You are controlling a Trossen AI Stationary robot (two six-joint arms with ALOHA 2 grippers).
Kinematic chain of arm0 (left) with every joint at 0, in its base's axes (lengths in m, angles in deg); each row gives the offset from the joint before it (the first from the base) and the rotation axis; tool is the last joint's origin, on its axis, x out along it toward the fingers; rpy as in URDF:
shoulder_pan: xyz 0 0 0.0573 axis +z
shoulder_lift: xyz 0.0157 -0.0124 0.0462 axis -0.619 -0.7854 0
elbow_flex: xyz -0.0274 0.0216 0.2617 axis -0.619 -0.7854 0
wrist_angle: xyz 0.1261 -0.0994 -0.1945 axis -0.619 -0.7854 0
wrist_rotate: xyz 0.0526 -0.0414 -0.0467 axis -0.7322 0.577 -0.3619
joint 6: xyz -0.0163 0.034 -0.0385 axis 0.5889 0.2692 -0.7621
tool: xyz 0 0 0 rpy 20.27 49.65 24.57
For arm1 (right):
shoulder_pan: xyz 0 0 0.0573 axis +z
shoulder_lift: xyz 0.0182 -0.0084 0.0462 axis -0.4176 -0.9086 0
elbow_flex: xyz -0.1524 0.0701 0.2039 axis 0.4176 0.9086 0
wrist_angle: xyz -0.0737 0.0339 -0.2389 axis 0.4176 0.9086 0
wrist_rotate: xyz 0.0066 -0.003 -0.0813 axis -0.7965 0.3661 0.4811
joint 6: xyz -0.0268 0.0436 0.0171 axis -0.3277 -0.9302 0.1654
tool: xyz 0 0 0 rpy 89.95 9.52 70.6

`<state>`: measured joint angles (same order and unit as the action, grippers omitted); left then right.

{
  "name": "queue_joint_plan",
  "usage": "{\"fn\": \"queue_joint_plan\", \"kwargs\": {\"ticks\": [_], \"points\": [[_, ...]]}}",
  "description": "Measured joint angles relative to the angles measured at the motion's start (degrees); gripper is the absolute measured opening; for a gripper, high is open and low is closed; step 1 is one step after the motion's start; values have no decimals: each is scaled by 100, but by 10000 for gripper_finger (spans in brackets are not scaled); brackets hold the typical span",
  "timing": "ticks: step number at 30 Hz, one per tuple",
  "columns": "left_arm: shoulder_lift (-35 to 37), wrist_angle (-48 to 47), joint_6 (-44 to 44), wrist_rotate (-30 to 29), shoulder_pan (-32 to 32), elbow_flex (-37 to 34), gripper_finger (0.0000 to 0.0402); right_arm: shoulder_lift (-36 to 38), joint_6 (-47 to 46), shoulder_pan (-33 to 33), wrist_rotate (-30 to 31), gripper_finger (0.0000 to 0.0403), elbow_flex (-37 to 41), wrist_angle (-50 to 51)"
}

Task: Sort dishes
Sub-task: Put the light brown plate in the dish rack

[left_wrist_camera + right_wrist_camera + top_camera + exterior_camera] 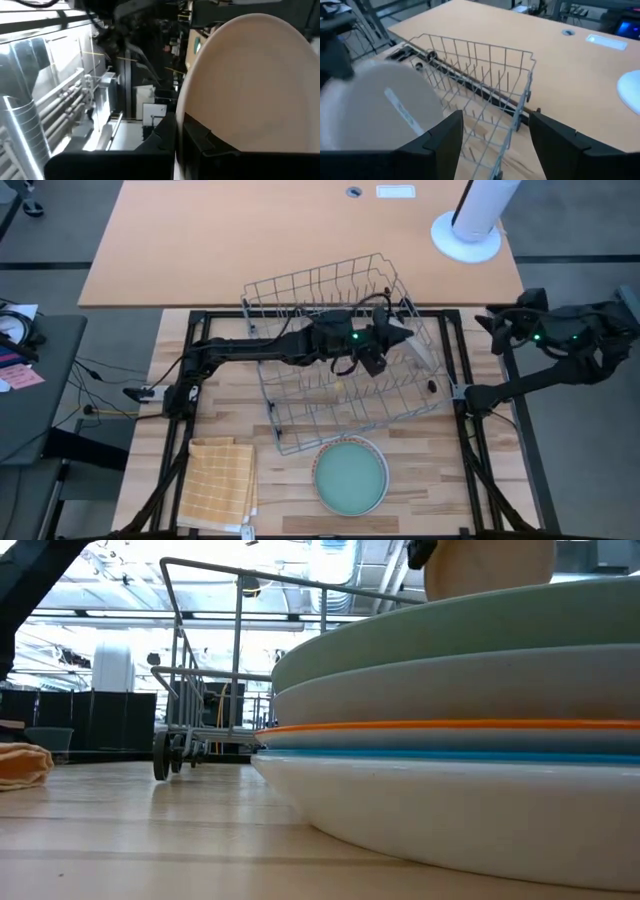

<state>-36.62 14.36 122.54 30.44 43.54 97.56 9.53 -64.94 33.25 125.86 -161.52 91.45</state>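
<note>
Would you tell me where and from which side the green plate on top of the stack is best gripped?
Probably take the green plate by its rim, from the right side. It lies flat, face up, and its rim flares clear of the plate below, leaving finger room. The right gripper is open; the left gripper holds a beige plate.

Two black jointed arms, green lights glowing, thin black cables.
</note>
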Motion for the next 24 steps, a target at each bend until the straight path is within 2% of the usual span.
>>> {"fn": "queue_joint_plan", "kwargs": {"ticks": [3, 7, 17, 21, 24], "points": [[-25, -101, -22, 82, -6, -6, 1, -92, 23, 3, -64, 228, 88, -54], [-10, -268, -366, 488, 11, -2, 1, -228, 231, 3, -147, 228, 191, -204], [-18, -318, -149, 909, 253, -4, 1, -415, 1228, 5, -189, 228, 207, -1192], [-121, -143, -150, 949, 418, -2, 1, -396, 1372, 3, -200, 228, 201, -1371], [-268, -14, 155, 1220, 611, 8, 1, -413, 1372, 3, -202, 228, 203, -1367]]}}
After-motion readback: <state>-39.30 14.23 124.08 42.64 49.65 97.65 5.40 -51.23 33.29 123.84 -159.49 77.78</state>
